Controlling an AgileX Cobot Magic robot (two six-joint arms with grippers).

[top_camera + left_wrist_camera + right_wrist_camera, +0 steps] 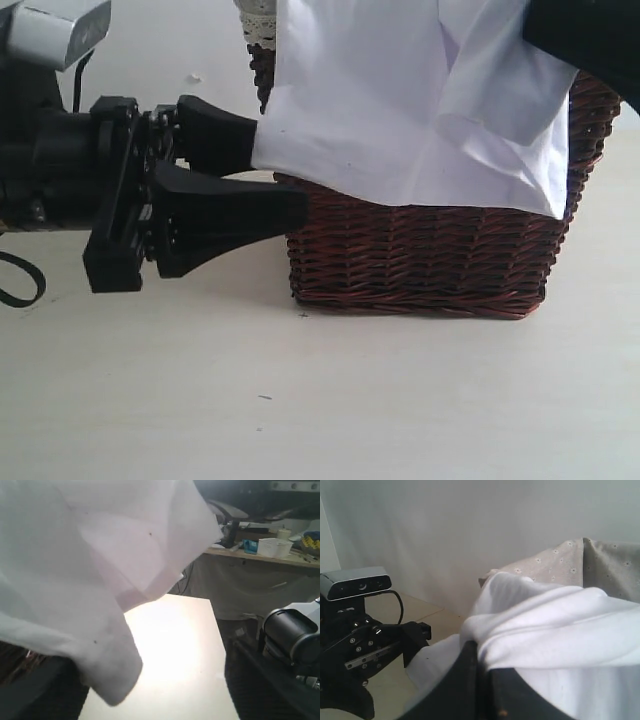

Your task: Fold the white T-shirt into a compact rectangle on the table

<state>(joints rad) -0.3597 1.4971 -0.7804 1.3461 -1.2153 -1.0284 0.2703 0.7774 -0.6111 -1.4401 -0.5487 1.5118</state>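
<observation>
The white T-shirt (400, 110) hangs in the air, draped down over the front of a wicker basket, with the table (300, 400) below. My right gripper (482, 652) is shut on a bunched fold of the shirt (555, 625) from the side, and shows as a dark shape (585, 40) at the top right. My left gripper (280, 170) is at the shirt's lower left corner with its jaws spread wide. One finger (215, 130) reaches the cloth's edge and the other (240, 210) lies below it. In the left wrist view the shirt (90, 570) hangs loose over one finger.
The dark brown wicker basket (420, 260) stands on the table right behind the shirt, with cream lace trim (258, 25) and a flowered lining (580, 565). A cluttered bench (270, 545) stands beyond the table's far edge. The right arm's body (290, 635) is close by.
</observation>
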